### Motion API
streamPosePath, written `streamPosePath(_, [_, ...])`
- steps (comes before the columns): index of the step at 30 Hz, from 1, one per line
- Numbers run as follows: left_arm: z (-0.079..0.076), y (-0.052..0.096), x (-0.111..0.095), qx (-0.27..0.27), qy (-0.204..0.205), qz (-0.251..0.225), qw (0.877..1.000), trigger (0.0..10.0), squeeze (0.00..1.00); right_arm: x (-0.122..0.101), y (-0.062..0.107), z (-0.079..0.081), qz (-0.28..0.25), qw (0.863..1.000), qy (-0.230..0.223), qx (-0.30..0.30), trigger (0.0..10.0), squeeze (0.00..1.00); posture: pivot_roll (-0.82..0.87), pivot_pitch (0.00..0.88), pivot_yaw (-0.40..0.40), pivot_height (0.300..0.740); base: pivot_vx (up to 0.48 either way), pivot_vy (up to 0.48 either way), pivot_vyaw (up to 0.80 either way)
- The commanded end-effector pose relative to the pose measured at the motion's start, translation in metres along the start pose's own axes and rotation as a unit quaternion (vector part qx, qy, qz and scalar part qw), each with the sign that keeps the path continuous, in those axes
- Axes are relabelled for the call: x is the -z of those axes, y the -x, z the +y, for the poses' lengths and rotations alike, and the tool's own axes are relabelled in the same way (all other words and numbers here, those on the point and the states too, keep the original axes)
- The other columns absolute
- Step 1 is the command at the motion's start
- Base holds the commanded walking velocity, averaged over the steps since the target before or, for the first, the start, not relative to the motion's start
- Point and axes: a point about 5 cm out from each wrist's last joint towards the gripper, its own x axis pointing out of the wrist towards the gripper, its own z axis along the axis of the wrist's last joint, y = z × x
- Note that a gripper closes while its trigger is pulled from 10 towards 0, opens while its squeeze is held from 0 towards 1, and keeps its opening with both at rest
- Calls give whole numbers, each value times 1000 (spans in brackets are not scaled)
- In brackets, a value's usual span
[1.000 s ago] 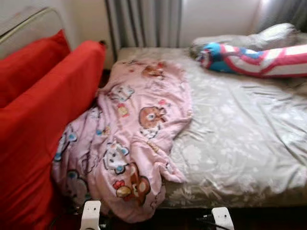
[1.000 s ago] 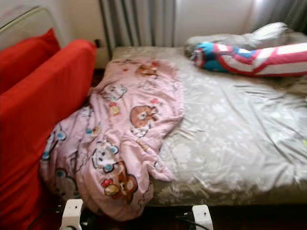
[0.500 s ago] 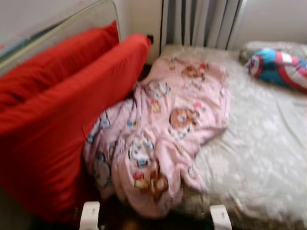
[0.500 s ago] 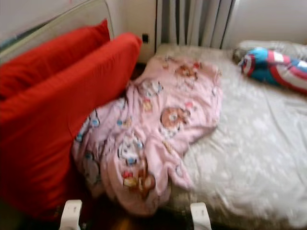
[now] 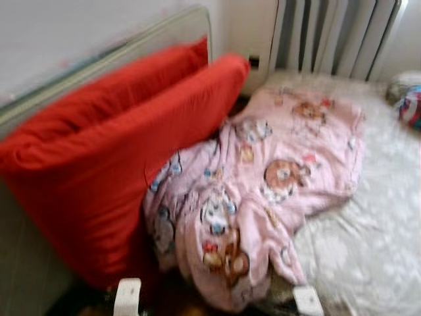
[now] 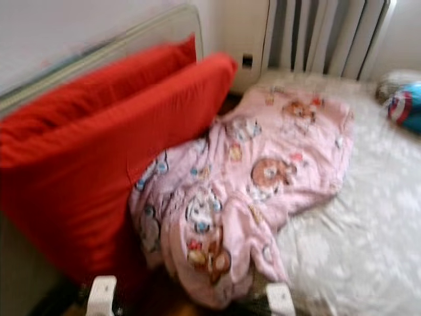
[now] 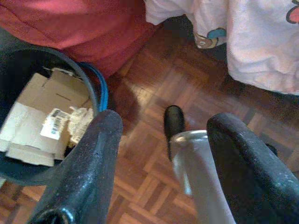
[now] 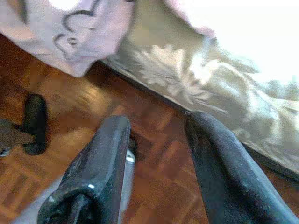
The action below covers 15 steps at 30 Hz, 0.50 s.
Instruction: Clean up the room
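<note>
Hanging off the bed's point(image 5: 368, 243) near edge beside a folded red mattress point(image 5: 131, 158), the pink cartoon blanket point(image 5: 263, 191) trails toward the parquet floor point(image 7: 154, 177). Both the left end effector point(image 7: 161, 158) and right end effector point(image 8: 154, 158) hang with fingers apart, empty (a cardboard-filled bin point(image 7: 42, 112) sits near the left).

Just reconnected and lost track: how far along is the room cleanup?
Done: a dark bin on the wood floor already holds cardboard scraps and crumpled paper. In hand: nothing; the left gripper and right gripper hang open over the parquet. Left: the pink cartoon blanket lies rumpled, spilling off the bed beside the folded red mattress, so tidying it looks not yet begun.
</note>
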Motion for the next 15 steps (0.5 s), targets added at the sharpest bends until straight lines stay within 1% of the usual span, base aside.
streamPosePath(1, [5, 1, 5, -5, 2, 9, 1000, 10000, 0, -4, -1, 7, -7, 1000, -2, -8, 10000, 0, -99, 20, -7, 740, 0, 0, 0])
streamPosePath(4, [4, 1, 5, -4, 2, 8, 1000, 10000, 0, -4, -1, 6, -9, 1000, -8, -3, 10000, 0, -98, 17, -7, 740, 0, 0, 0])
streamPosePath(6, [4, 1, 4, -3, 3, 7, 1000, 10000, 0, -5, -1, 0, -13, 999, -46, 18, 10000, 0, -98, 12, -7, 740, 0, 0, 0])
streamPosePath(12, [3, 1, 3, -1, 1, 5, 1000, 10000, 0, -8, -1, -5, -26, 997, -70, 33, 10000, 0, -100, 8, -7, 740, 0, 0, 0])
streamPosePath(14, [3, 1, 3, -1, 1, 4, 1000, 10000, 0, -14, 0, -9, -45, 994, -91, 45, 10000, 0, -99, 11, -8, 740, 0, 0, 0])
streamPosePath(15, [2, 1, 3, -1, 2, 4, 1000, 10000, 0, -16, 0, -10, -51, 993, -92, 46, 10000, 0, -99, 12, -9, 740, 0, 0, 0])
